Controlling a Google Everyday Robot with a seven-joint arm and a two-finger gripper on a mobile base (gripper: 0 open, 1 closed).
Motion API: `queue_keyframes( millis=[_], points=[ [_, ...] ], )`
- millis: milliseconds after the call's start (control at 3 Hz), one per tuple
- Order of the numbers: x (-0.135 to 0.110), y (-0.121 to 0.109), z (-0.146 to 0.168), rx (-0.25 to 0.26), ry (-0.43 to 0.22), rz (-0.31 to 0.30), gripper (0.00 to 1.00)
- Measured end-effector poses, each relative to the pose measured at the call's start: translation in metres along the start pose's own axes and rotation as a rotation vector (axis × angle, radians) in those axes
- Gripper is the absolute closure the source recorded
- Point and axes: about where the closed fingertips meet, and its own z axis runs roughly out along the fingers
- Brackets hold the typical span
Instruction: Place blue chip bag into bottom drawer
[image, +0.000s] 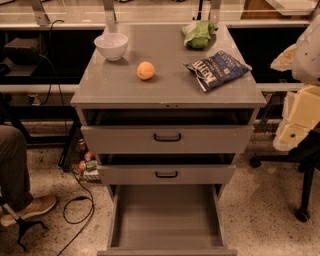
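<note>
The blue chip bag (217, 69) lies flat on the right side of the grey cabinet top (125, 87), with its white lettering facing up. The bottom drawer (167, 215) is pulled far out at floor level and its plain grey inside holds nothing. My gripper (296, 122) is at the right edge of the view. It is part of the pale arm beside the cabinet, right of and below the bag, and apart from it.
A green bag (199, 34) lies at the back right of the top. An orange (145, 70) and a white bowl (111, 45) are also on the top. The two upper drawers (167, 137) with black handles stand slightly open. A person's leg and shoe (25, 205) and cables are on the left. A chair base (303, 200) is on the right.
</note>
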Motion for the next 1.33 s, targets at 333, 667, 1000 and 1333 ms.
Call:
queue_keyframes(
  millis=[333, 667, 1000, 1333],
  points=[
    [0.0, 0.0, 0.0, 0.0, 0.0, 0.0, 0.0],
    [-0.008, -0.026, 0.009, 0.052, -0.033, -0.002, 0.0],
    [-0.018, -0.082, 0.026, 0.137, -0.07, 0.007, 0.0],
    [-0.028, -0.147, 0.044, 0.205, -0.116, 0.031, 0.0]
  ],
)
